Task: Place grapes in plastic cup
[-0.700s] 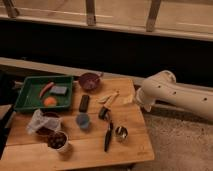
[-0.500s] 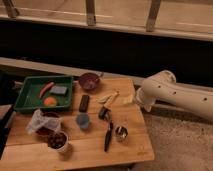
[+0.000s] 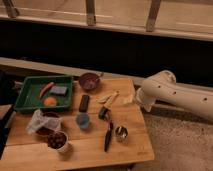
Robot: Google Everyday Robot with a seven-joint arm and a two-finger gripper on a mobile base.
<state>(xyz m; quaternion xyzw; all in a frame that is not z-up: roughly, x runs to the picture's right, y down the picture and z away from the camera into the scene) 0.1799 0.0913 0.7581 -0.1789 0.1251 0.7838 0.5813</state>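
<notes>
Gripper (image 3: 142, 100) sits at the near end of the white arm (image 3: 175, 95), which reaches in from the right and ends just over the wooden table's (image 3: 90, 151) right edge. Its jaws are spread and it holds nothing; it is well apart from both the grapes and the plastic cup.

At the table's back-left corner lies a green tray (image 3: 22, 97) holding an orange carrot-like stick (image 3: 46, 88), a grey-blue sponge (image 3: 58, 90) and a round orange fruit (image 3: 50, 101). In front of the tray, near the left edge, stands a bowl (image 3: 49, 131) with dark contents and crinkled clear plastic (image 3: 39, 121) bunched over its left side. Just beside it, toward the front edge, is a white cup (image 3: 64, 148), and the grapes (image 3: 56, 139) lie in its mouth as a dark reddish heap.

Right of the tray, a flat black bar (image 3: 84, 103) lies on the wood. The plastic cup (image 3: 83, 120), small and blue-grey, stands upright just in front of the bar, near the middle of the table. A dark red bowl (image 3: 89, 80) sits at the back edge. Pale wooden utensils (image 3: 108, 97) lie to the right of the bar. A black-handled tool (image 3: 108, 136) points toward the front edge, with a small shiny metal cup (image 3: 120, 132) just beside it on the right. A pale scrap (image 3: 129, 98) lies near the right edge, close to the arm's end.
</notes>
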